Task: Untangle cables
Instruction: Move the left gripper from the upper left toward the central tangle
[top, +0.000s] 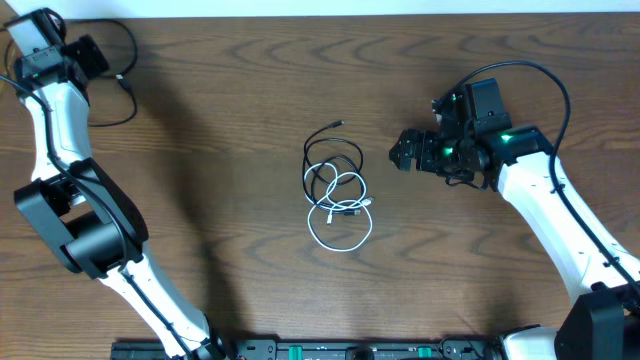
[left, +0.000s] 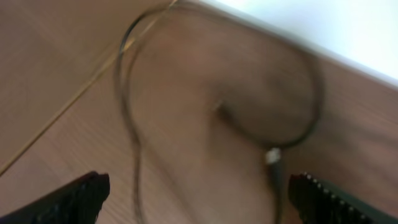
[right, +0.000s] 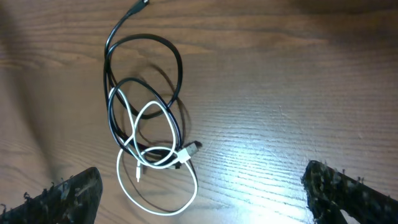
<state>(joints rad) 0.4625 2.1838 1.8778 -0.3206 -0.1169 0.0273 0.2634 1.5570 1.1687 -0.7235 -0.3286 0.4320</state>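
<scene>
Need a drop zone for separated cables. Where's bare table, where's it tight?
Free: broad bare wood between the left arm and the cables; also the strip between the cables and the front rail. Tight: the short gap between the cables and the right end effector, and the far-left corner, where a loose black cable loops.

The dark brown wooden table (top: 230, 120) shows strong grain and a mostly matt face with a soft sheen. The thin black cables (right: 179, 68) look like smooth, slightly glossy plastic, and the thin white cable (right: 195, 183) is smooth too. The black fingers (right: 74, 196) of the right gripper (right: 202, 174) look rough and grainy.
</scene>
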